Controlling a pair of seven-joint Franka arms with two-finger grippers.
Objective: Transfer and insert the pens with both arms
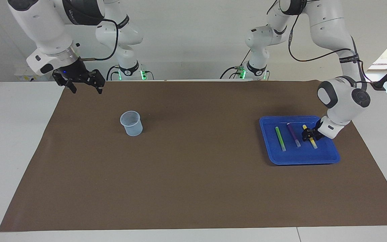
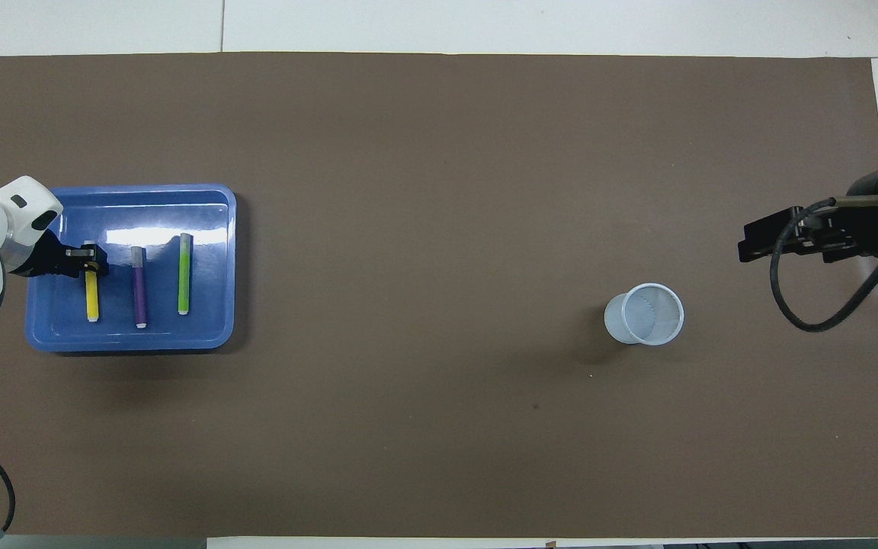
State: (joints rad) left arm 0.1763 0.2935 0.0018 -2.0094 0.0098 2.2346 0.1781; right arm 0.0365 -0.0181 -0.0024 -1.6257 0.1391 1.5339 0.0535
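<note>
Three pens lie side by side in a blue tray [image 1: 297,160] [image 2: 134,341] toward the left arm's end of the table: a green pen [image 1: 280,138] [image 2: 184,274], a purple pen [image 1: 293,134] [image 2: 139,288] and a yellow pen [image 1: 313,144] [image 2: 92,301]. My left gripper [image 1: 309,134] [image 2: 88,264] is down in the tray at the yellow pen, which lies flat. My right gripper [image 1: 85,88] [image 2: 745,249] is open and empty, up over the brown mat's edge at the right arm's end, where the arm is moving. A pale blue translucent cup [image 1: 131,123] [image 2: 644,314] stands upright and empty on the mat.
A brown mat [image 1: 193,188] [image 2: 439,152] covers most of the white table. The green-lit bases [image 1: 129,71] [image 1: 255,70] of my own two white arms stand at the robots' edge. A black cable [image 2: 797,305] hangs from the right wrist near the cup.
</note>
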